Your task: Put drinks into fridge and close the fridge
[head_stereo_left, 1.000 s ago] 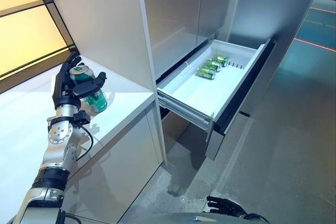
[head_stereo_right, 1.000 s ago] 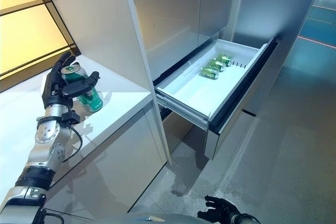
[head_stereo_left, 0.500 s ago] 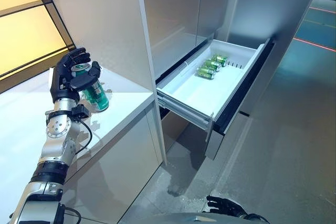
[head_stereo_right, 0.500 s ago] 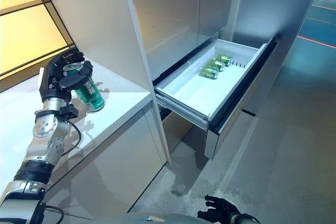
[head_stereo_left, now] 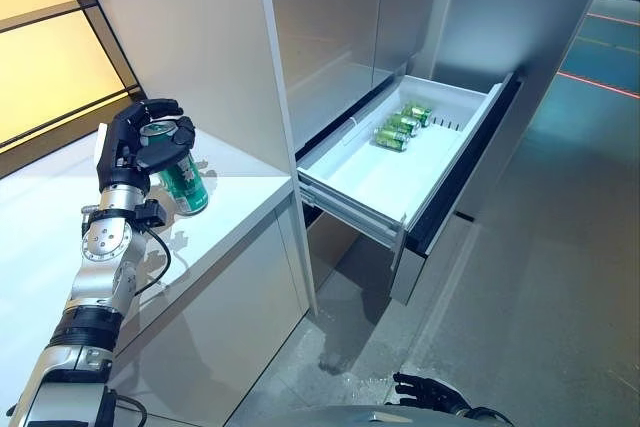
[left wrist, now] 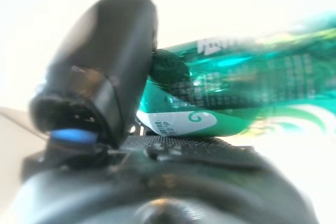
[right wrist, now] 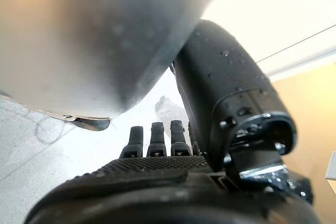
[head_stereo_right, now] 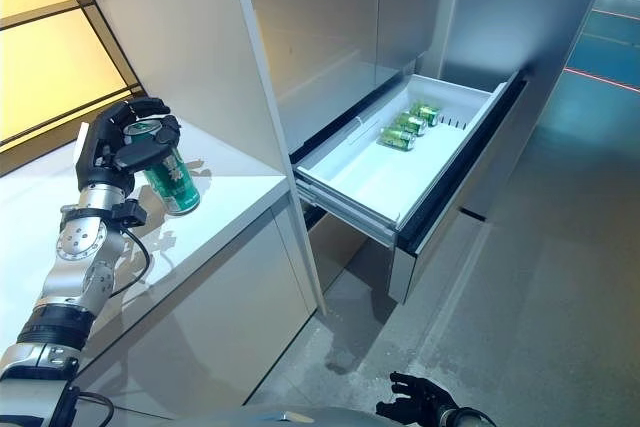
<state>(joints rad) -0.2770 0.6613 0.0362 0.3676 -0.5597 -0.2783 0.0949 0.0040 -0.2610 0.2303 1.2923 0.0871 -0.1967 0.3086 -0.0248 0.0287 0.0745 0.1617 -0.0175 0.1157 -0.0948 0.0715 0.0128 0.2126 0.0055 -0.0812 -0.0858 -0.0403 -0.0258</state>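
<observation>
My left hand (head_stereo_left: pixel 135 139) is shut on a green can (head_stereo_left: pixel 185 185) on the white counter (head_stereo_left: pixel 235 202), left of the fridge. The can leans and its base is at the counter surface. In the left wrist view the can (left wrist: pixel 252 93) lies across the hand under the thumb (left wrist: pixel 100 61). The fridge drawer (head_stereo_left: pixel 395 187) is pulled out, with green cans (head_stereo_left: pixel 402 125) lying at its far end. My right hand (head_stereo_left: pixel 430 390) hangs low near the floor with relaxed fingers (right wrist: pixel 157 137) and holds nothing.
A white panel (head_stereo_left: pixel 190 37) rises right behind the can and ends at the counter's right edge. Silver fridge doors (head_stereo_left: pixel 340 27) stand above the drawer. The drawer's dark front (head_stereo_left: pixel 465 162) juts into the grey floor area (head_stereo_left: pixel 540 277).
My left hand's fingers and thumb have curled tighter round the can's top. The hand and can have shifted a little up and back. The right hand has not moved.
</observation>
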